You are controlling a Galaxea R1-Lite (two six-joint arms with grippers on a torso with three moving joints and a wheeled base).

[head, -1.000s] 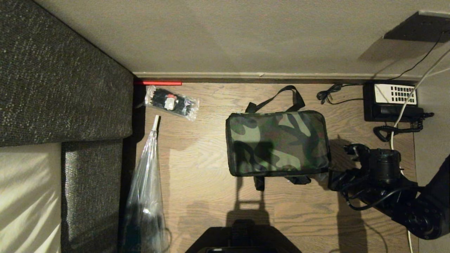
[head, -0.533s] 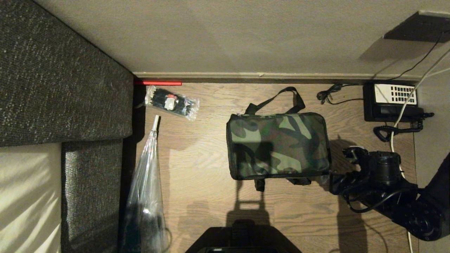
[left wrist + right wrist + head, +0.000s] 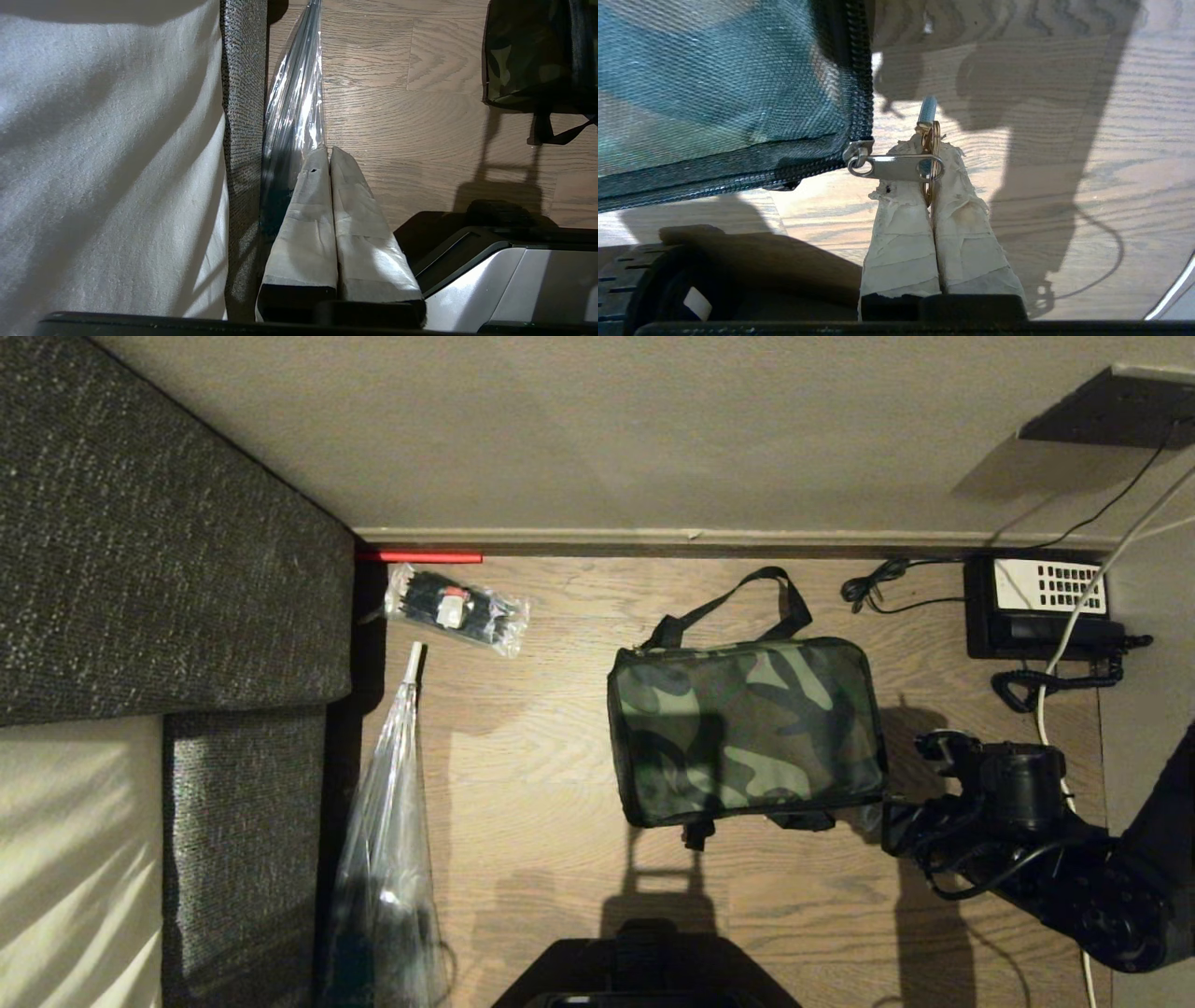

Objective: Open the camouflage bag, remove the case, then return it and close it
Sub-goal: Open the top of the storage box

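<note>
wood floor (image 3: 560,803), one camouflage bag (image 3: 747,728)

The camouflage bag (image 3: 747,728) is looking like rough woven cloth, matt; its zipper pull (image 3: 896,167) is shining as smooth metal; the right claw (image 3: 930,154) is wearing crinkly white tape; the floor (image 3: 541,784) is showing grainy wood; a long plastic umbrella (image 3: 387,840) is gleaming, clear and glossy.

Dim, warm light falls from behind the robot, throwing hard dark shadows forward across the brown wooden plank floor (image 3: 541,784); all views stay sharp.
</note>
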